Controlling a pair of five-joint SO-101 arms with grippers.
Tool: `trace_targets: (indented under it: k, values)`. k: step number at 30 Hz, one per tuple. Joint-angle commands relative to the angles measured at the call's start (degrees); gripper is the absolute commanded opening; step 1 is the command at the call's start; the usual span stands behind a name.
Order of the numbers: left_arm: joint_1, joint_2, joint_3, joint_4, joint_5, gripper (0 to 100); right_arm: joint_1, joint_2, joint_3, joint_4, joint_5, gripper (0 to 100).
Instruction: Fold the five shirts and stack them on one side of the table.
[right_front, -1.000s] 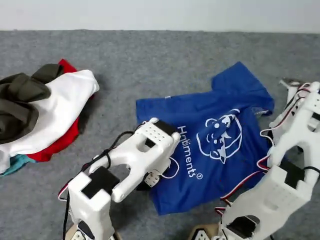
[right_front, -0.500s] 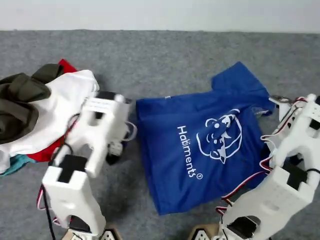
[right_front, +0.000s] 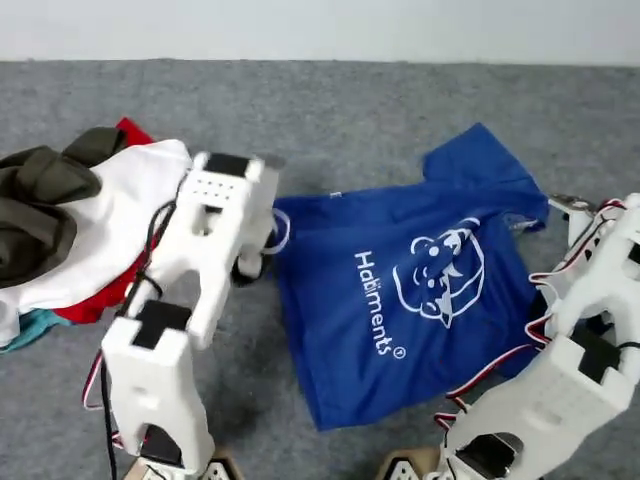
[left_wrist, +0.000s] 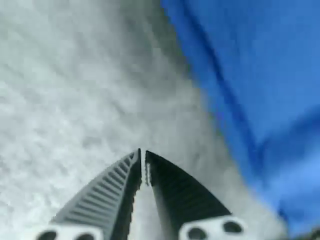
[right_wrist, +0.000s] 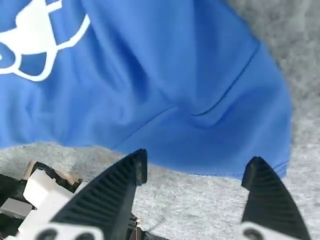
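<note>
Five shirts lie on the grey table (right_front: 330, 110). One blue shirt (right_front: 420, 300) is spread flat, print up, right of centre. The other four are heaped at the left edge: an olive shirt (right_front: 40, 205) on top, a white shirt (right_front: 115, 215) under it, and a red shirt (right_front: 105, 297) and a teal shirt (right_front: 25, 330) lowest. There are two arms. The left gripper (left_wrist: 142, 154) has its fingers almost together, holding nothing, over bare table just beside the blue shirt's edge. The right gripper (right_wrist: 197, 165) gapes wide, empty, above the blue shirt's sleeve.
</note>
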Motion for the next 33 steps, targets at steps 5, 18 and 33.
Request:
trace_targets:
  k: [5, 18, 33]
  values:
    - [-2.0, 15.7, -28.4, 2.6, 14.1, 37, -0.5, -3.6, -0.6, 2.2, 0.6, 30.7]
    - [6.6, 32.1, -44.2, 2.3, 14.0, 25, -0.6, -3.6, -0.6, 2.2, 0.3, 30.7]
    - [3.3, 40.3, -59.6, 2.5, 8.2, 1, -0.6, -3.6, -0.5, 2.2, 0.1, 30.7]
